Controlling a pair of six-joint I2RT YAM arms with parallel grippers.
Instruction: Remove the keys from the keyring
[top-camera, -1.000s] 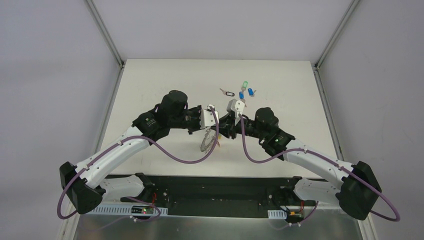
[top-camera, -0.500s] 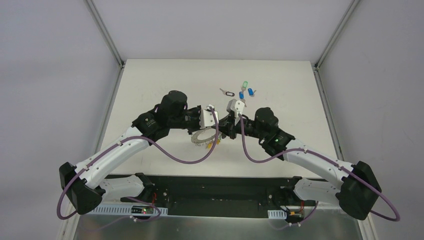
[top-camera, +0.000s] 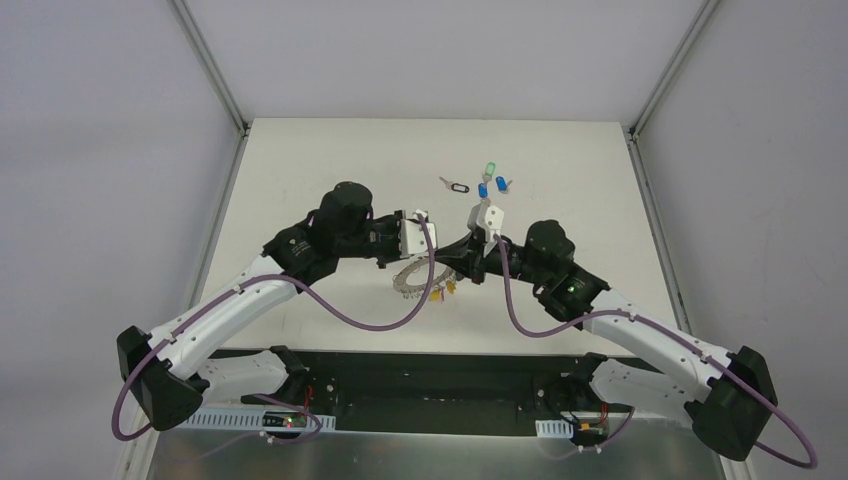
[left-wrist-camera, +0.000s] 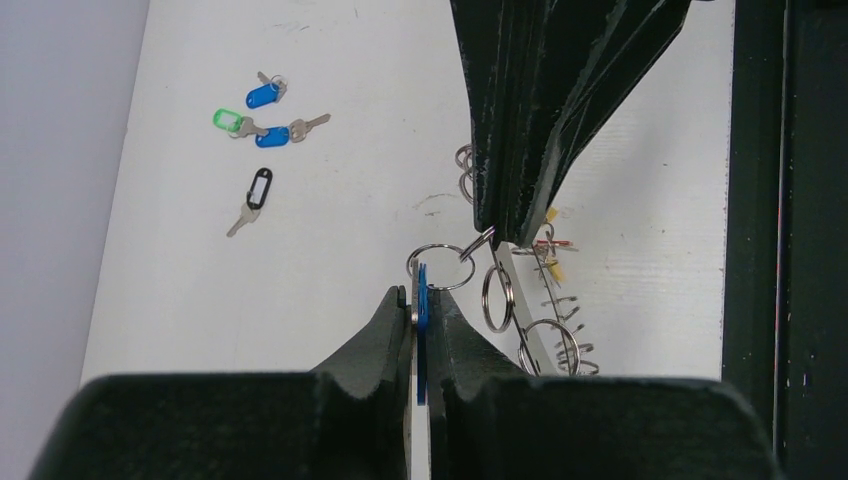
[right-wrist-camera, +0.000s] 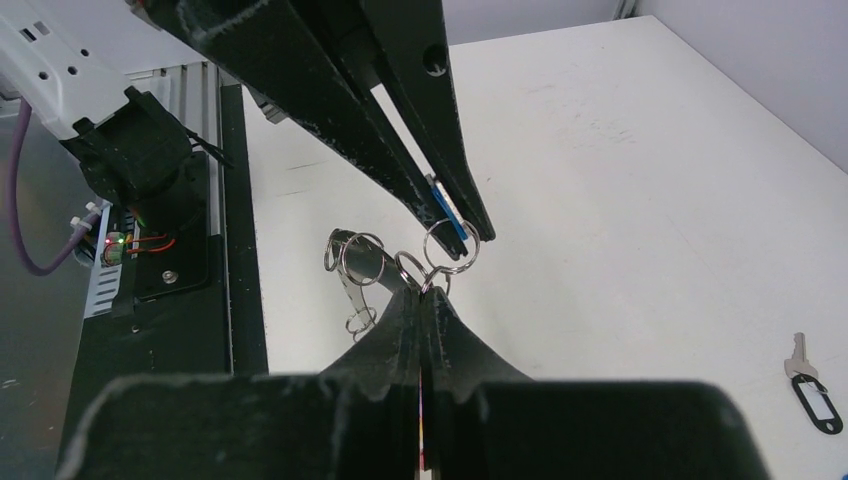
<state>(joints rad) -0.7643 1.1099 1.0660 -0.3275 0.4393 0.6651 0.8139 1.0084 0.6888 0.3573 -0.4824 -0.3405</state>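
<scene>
A key's blue tag (left-wrist-camera: 419, 305) is pinched by the left jaws; a small split ring (right-wrist-camera: 408, 258) is clamped in the right jaws. The keyring (top-camera: 408, 278) is held aloft between them. The tag should be drawn away slowly, with the ring steadied.

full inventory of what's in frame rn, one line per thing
loose keys: four; tags two blue, one green, one black; far centre of table.
keyring: one, grey, between the grippers.
split rings: several, silver, hanging on the keyring.
blue tag: one, in the left gripper.
yellow tags: count unclear, below the keyring.
table: one, white.
left gripper: black, shut on blue tag.
right gripper: black, shut, apparently on a split ring.
</scene>
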